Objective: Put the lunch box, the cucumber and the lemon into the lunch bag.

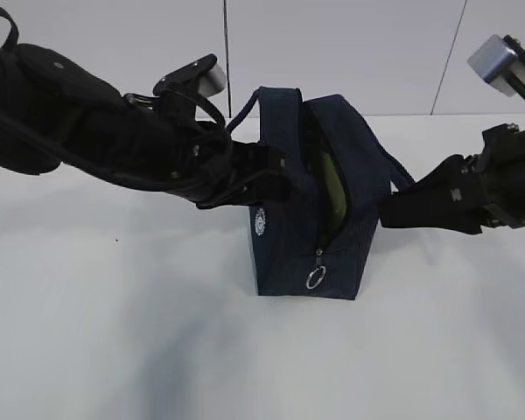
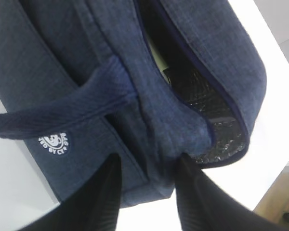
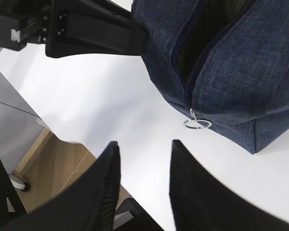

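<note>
The dark navy lunch bag (image 1: 284,236) stands upright mid-table, its top zipper open and the ring pull (image 1: 316,278) hanging at the near end. Through the slit shows a green strip (image 1: 334,191); I cannot tell whether it is the lunch box or the cucumber. The lemon is hidden. My left gripper (image 1: 278,178) is open against the bag's left wall, and in the left wrist view it (image 2: 147,161) straddles a bulge of the bag (image 2: 192,57) without pinching it. Right of the bag, my right gripper (image 1: 387,213) is open and empty (image 3: 142,142) above bare table, short of the ring pull (image 3: 197,123).
The white table (image 1: 114,332) carries nothing else that I can see. In the right wrist view the table's edge gives way to wooden floor (image 3: 58,159), and the left arm (image 3: 86,29) reaches to the bag (image 3: 241,86). A loop handle (image 2: 53,113) crosses the bag's side above the white logo (image 2: 54,143).
</note>
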Robot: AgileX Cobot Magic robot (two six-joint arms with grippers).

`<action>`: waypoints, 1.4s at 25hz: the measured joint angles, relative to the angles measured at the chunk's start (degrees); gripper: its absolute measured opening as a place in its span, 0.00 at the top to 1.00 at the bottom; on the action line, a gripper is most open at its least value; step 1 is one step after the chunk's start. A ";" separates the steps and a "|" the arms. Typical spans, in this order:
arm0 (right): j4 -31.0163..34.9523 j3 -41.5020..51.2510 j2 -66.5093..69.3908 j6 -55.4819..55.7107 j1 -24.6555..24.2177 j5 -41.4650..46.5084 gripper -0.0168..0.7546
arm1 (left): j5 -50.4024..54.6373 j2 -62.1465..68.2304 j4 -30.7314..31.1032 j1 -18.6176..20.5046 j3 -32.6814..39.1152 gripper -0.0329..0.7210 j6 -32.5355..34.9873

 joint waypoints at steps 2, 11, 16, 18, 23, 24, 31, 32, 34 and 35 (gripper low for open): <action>0.13 0.00 0.00 -0.10 0.00 -0.08 0.63 | -0.21 0.00 -0.10 0.00 0.00 0.60 0.00; 0.26 0.00 0.00 -0.22 0.00 -0.08 0.63 | -0.32 0.00 -0.22 0.00 0.00 0.88 0.00; 0.26 0.00 0.00 -0.22 0.00 -0.08 0.63 | -0.21 0.00 -0.35 0.00 0.00 0.96 0.00; 0.26 0.00 0.00 -0.22 0.00 -0.08 0.63 | 0.28 0.00 -0.35 0.00 0.00 0.96 0.00; 1.19 0.00 0.98 -3.86 0.00 2.56 0.63 | 1.29 0.00 -0.22 0.00 0.00 0.96 0.00; 1.65 0.00 1.71 -5.22 0.00 3.51 0.63 | 1.40 0.00 -0.22 0.00 0.00 0.96 0.00; -0.24 0.00 6.61 -13.75 0.00 5.21 0.63 | 2.41 0.00 0.20 0.00 0.00 0.96 0.00; -0.28 0.00 7.10 -14.28 0.00 5.21 0.63 | 2.52 0.00 0.23 0.00 0.00 0.96 0.00; 1.36 0.00 8.29 -14.86 0.00 4.73 0.63 | 2.63 0.00 0.49 0.00 0.00 0.96 0.00; 2.84 0.00 8.69 -15.01 0.00 4.20 0.63 | 2.70 0.00 0.66 0.00 0.00 0.96 0.00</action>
